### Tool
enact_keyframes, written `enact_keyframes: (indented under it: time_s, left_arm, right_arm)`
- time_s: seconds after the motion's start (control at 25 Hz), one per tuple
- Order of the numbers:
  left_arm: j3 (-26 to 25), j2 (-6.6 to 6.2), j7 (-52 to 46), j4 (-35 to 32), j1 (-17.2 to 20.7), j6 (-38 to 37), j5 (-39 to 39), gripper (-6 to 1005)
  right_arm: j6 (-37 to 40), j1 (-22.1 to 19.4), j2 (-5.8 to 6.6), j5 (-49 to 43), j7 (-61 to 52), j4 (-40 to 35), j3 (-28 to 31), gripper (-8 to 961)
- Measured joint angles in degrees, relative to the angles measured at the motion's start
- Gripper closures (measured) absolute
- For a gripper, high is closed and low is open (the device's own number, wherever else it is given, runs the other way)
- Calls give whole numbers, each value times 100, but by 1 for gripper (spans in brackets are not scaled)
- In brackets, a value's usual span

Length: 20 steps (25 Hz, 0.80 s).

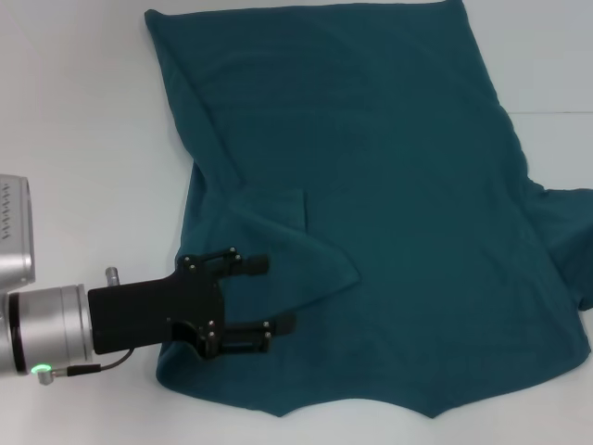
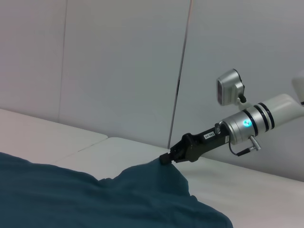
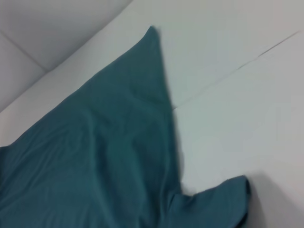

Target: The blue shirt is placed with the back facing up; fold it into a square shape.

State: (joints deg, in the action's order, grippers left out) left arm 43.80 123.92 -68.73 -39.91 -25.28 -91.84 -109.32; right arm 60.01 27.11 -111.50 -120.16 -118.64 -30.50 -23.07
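The large dark teal-blue fleecy shirt (image 1: 389,185) lies spread on the white table (image 1: 74,111), one side folded inward. The left gripper (image 1: 269,295) hovers over that fold, jaws wide apart, gripping nothing.

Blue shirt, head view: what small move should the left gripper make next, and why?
Probably none yet: keep the left gripper still and open above the blue shirt. It hangs open over the folded-in left sleeve, while the right gripper appears to pinch a raised peak of cloth.
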Motion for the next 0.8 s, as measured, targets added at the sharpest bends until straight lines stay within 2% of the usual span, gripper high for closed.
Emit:
enact_keyframes:
  time_s: [0.48,0.8]
  left_arm:
    - [-3,1,-1,9,14,-1,7,154]
    - [-3,1,-1,9,2,3,8,154]
  right_arm:
    - [-182,104,36,5,130,-123,-7,937]
    - [-356,270,112,4,138,-147,-56,934]
